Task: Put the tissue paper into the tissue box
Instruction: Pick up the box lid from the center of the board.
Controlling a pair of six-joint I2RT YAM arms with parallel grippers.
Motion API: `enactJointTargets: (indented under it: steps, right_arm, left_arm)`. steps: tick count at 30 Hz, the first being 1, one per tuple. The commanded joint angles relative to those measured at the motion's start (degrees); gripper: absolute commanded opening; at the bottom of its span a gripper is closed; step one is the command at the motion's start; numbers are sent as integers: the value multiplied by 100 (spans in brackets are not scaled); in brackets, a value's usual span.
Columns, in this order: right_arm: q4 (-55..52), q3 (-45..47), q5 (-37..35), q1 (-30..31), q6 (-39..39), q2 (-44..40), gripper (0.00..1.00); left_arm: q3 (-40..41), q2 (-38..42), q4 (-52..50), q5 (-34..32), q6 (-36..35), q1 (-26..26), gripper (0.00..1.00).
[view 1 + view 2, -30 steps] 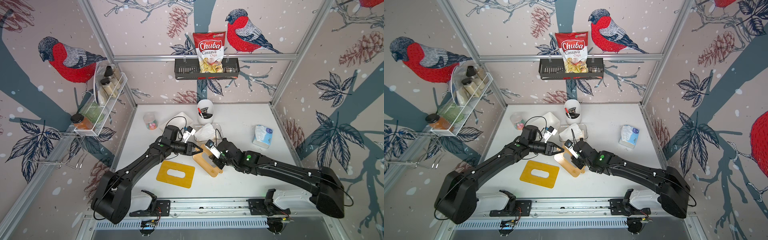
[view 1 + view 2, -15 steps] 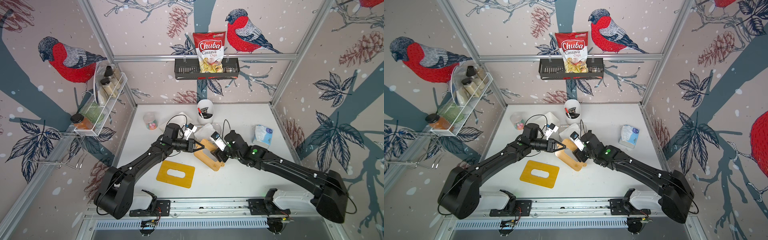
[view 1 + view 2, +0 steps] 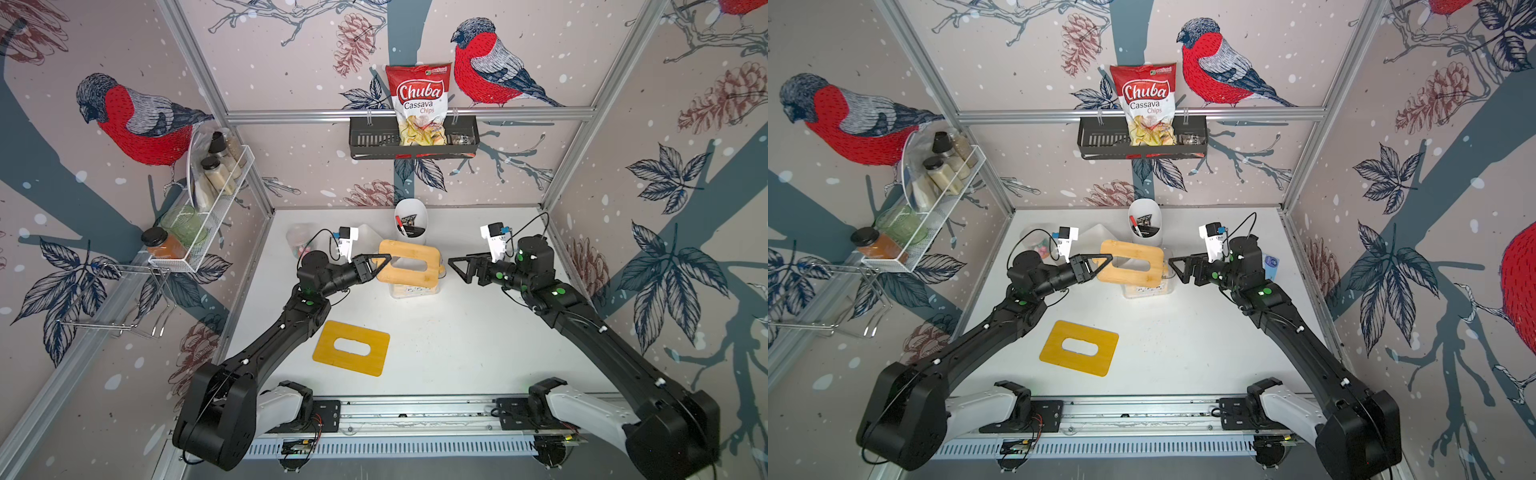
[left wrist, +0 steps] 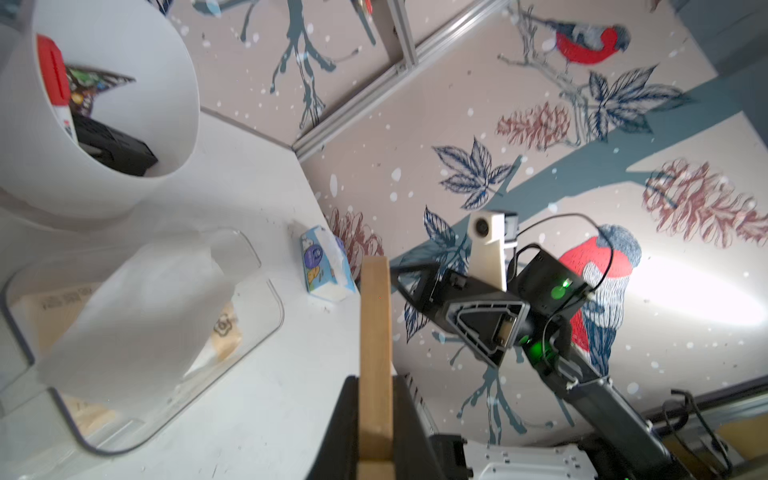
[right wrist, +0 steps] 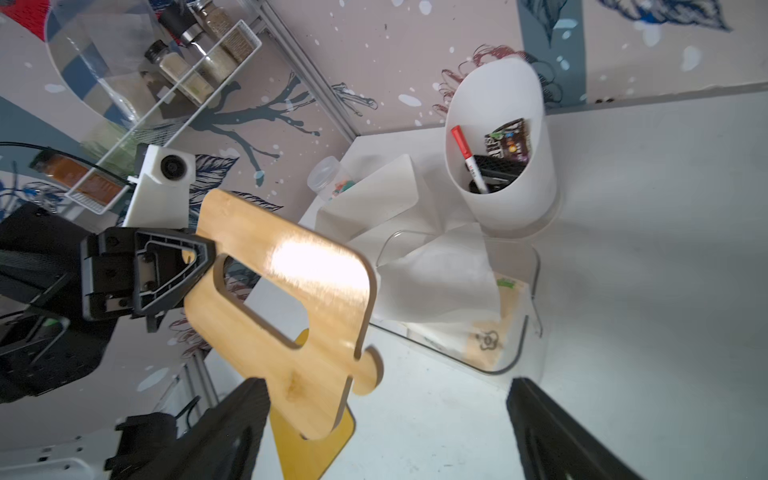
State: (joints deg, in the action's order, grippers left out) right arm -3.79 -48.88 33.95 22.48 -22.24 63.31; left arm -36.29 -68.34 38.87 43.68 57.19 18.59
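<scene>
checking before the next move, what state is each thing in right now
clear tissue box, open, lid off
wooden lid, off the box, held in the air
left gripper, shut on the wooden lid's edge
right gripper, open, empty
tissue paper, partly in the box, a sheet sticking up out of it
yellow lid, flat on the table, untouched

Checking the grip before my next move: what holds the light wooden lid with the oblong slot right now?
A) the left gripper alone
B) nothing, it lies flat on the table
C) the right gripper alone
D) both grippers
A: the left gripper is clamped on one edge of the light wooden lid, while the right gripper stands wide open and apart from it.
</scene>
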Motion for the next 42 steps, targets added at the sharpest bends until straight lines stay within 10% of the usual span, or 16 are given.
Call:
enactJointTargets:
  steps: [1, 8, 20, 27, 33, 42]
  right_arm:
    - [797, -60, 1075, 41, -811, 256, 94]
    - [2125, 8, 1590, 406, -1665, 640, 88]
    - [3873, 349, 1983, 365, -2796, 823, 25]
    - [3771, 339, 2053, 72, -2651, 999, 7]
    - [3004, 184, 2171, -279, -2012, 1073, 0]
    - [2156, -110, 2388, -835, -1707, 1621, 0]
  left_arm:
    - [18, 2, 1177, -29, 548, -51, 0]
    - [190, -159, 2182, 196, 1203, -46, 0]
    - [569, -663, 3436, 264, 1860, -13, 0]
    - [650, -1009, 3522, 289, 1850, 16, 12]
    - [675, -1005, 2865, 219, 1468, -69, 45]
    - [429, -36, -983, -1690, -779, -263, 63]
